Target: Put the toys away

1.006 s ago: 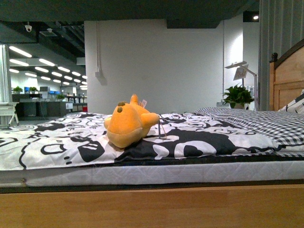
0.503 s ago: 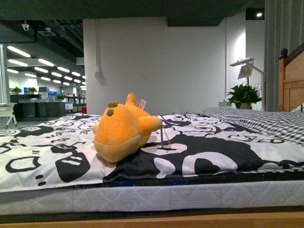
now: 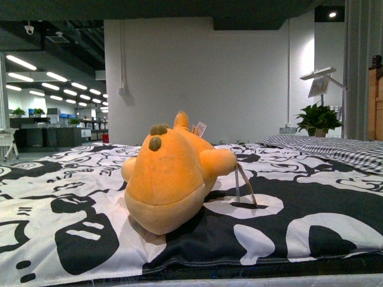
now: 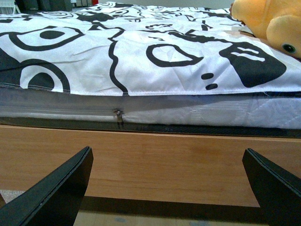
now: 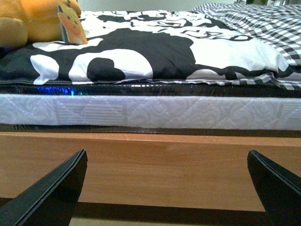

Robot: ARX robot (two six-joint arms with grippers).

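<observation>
Left tool agape; rounded plush toy.

The front view has drawn in on the bed. The plush toy, lying ahead of and higher than the left gripper and the right gripper, fills far more of that view than a second ago. The wooden bed rail and the mattress side, broad across it earlier, have dropped out below, leaving only the quilt edge. The headboard has shrunk to a sliver at the right, and the plant and lamp have shifted rightward too.
</observation>
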